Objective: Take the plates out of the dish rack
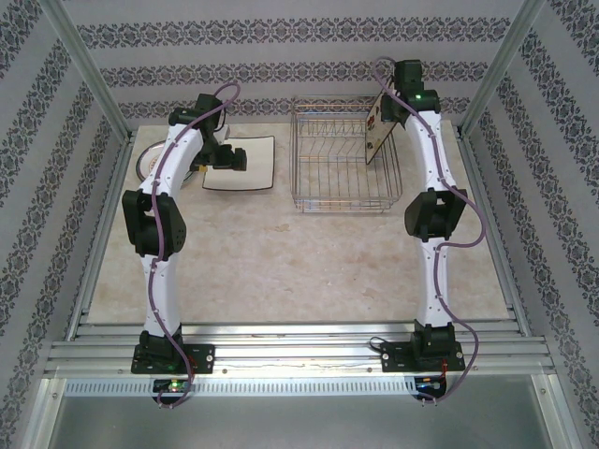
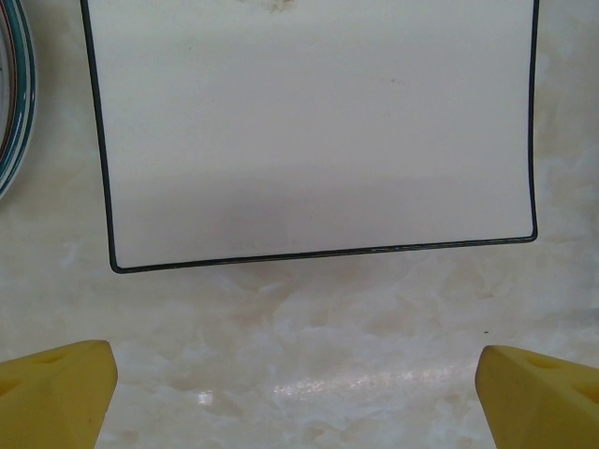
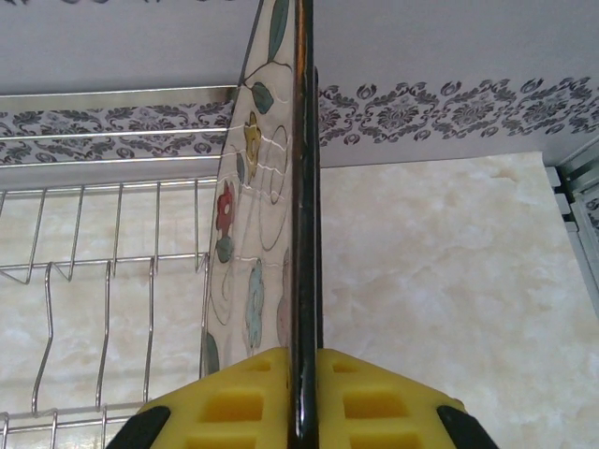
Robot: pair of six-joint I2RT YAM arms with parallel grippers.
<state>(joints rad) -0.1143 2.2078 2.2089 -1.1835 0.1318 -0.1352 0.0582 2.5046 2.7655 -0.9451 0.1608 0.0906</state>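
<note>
Beige marble-look table (image 1: 281,271), damask-striped wallpaper on three sides, aluminium frame rails around it. Counts: one dish rack (image 1: 342,168), three plates, two arms. Rack is silver wire and sits at the far side of the table. Two of the plates are square with dark edges, one is round. Square plate #1 (image 1: 257,173) lies flat on the table just left of the rack, plain cream face up in the left wrist view (image 2: 318,131). Round plate (image 1: 148,164) lies further left of the rack, beyond the square one and close beside it; only its coloured striped rim (image 2: 14,103) shows up close. Left gripper (image 1: 229,159) hangs over square plate #1 on the side away from the rack, yellow fingers (image 2: 56,393) spread wide, touching nothing. Square plate #2 (image 1: 379,140) stands on edge at the rack's right end, and its flower print, red, yellow and blue blooms with green leaves (image 3: 253,234), faces the rack's divider wires (image 3: 103,281). Right gripper (image 3: 301,393) is clamped on that plate's dark rim, one yellow pad (image 3: 234,402) on each face. Can't tell whether its lower edge rests on the rack wires.
</note>
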